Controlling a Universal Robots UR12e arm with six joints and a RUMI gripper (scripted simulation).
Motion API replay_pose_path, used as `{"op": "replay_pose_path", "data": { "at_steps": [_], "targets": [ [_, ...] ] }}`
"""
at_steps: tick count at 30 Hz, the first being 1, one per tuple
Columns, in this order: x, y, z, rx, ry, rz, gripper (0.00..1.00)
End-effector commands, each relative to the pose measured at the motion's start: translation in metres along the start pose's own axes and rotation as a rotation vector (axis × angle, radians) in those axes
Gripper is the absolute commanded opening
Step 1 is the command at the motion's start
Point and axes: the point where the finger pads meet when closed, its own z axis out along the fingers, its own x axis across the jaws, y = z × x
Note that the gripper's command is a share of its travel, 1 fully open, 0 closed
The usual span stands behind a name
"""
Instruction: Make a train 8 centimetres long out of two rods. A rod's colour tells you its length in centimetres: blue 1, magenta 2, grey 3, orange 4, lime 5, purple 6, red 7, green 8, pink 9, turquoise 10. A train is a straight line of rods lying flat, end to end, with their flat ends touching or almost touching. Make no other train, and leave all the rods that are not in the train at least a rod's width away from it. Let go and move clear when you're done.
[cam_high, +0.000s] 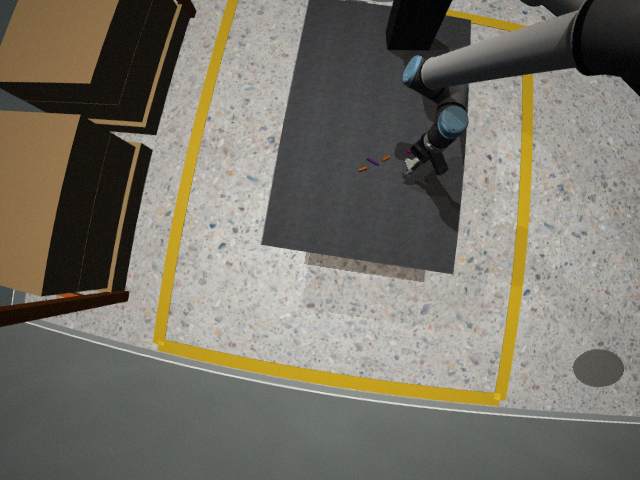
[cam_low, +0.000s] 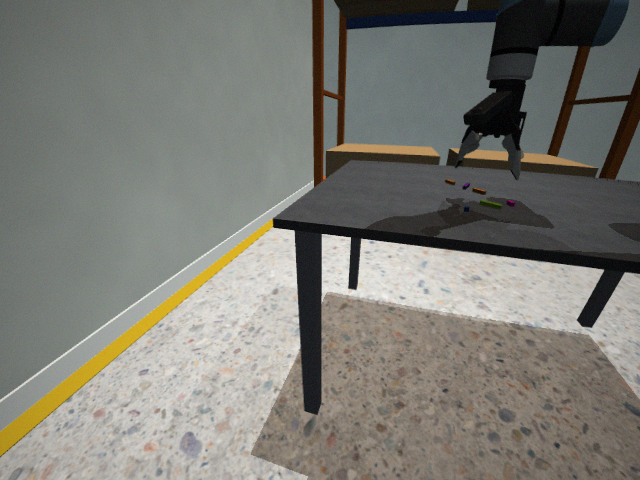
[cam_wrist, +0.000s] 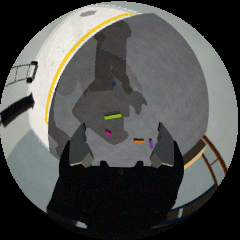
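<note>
My gripper (cam_low: 487, 171) (cam_wrist: 121, 123) is open and empty, high above the table. One orange rod (cam_high: 362, 168) (cam_low: 450, 181) lies farthest toward the shelves; it does not show in the wrist view. A purple rod (cam_high: 372, 161) (cam_low: 466, 185) (cam_wrist: 151, 144) lies between it and a second orange rod (cam_high: 386, 158) (cam_low: 479, 191) (cam_wrist: 139, 141), at an angle, with gaps. A lime rod (cam_low: 490, 204) (cam_wrist: 113, 116) lies apart, hidden by the gripper in the top view. A magenta rod (cam_high: 408, 151) (cam_low: 510, 203) (cam_wrist: 108, 133) and a blue rod (cam_high: 425, 179) (cam_low: 466, 209) (cam_wrist: 114, 84) lie on either side of the lime one.
The dark table (cam_high: 330, 206) (cam_low: 372, 186) carries all the rods. The arm's shadow falls over the lime, magenta and blue rods. A black block-shaped object (cam_high: 416, 25) stands at the top of the top view. Shelving with large boxes (cam_high: 36, 196) stands beyond the table.
</note>
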Motion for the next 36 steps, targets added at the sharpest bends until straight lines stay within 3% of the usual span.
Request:
{"op": "replay_pose_path", "data": {
  "at_steps": [1, 14, 36],
  "targets": [
    [0.001, 0.0, 0.0, 0.0, 0.0, -0.029, 1.0],
    [0.009, 0.004, 0.001, -0.001, -0.001, -0.195, 1.0],
    [0.038, 0.022, 0.005, -0.002, -0.004, -0.776, 1.0]
  ]
}}
